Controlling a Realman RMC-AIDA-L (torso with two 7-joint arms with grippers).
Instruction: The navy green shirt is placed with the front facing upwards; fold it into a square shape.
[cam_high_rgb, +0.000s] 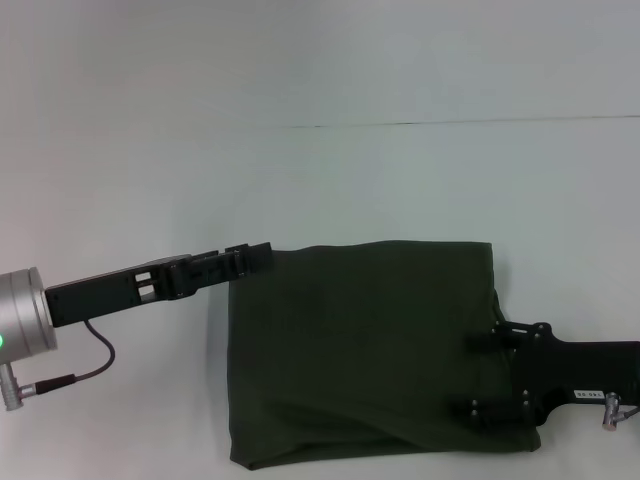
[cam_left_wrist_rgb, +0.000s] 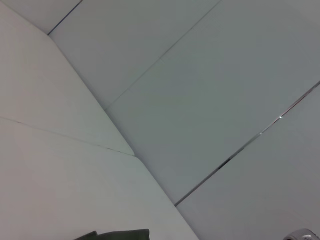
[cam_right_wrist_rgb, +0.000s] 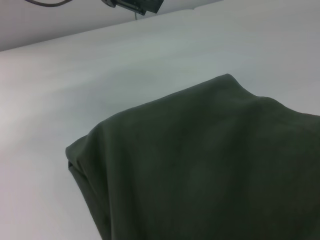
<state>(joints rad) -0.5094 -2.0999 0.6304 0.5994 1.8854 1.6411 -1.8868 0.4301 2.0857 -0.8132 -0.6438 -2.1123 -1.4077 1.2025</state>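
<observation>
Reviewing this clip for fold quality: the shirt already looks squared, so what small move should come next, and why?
Probably draw both grippers away. The navy green shirt already lies folded in a roughly square shape on the table. The left gripper sits at its far left corner, and the right gripper, fingers spread, rests over its right edge; a careless retreat could drag the fabric.

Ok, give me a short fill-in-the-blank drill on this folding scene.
1. The dark olive-green cotton shirt lies folded into a roughly ____ shape.
2. The left claw is at the shirt's far ____ corner.
3. The ____ claw reaches over the shirt's right edge.
4. The shirt rests on a ____ table.

Missing words: square; left; right; white
</observation>
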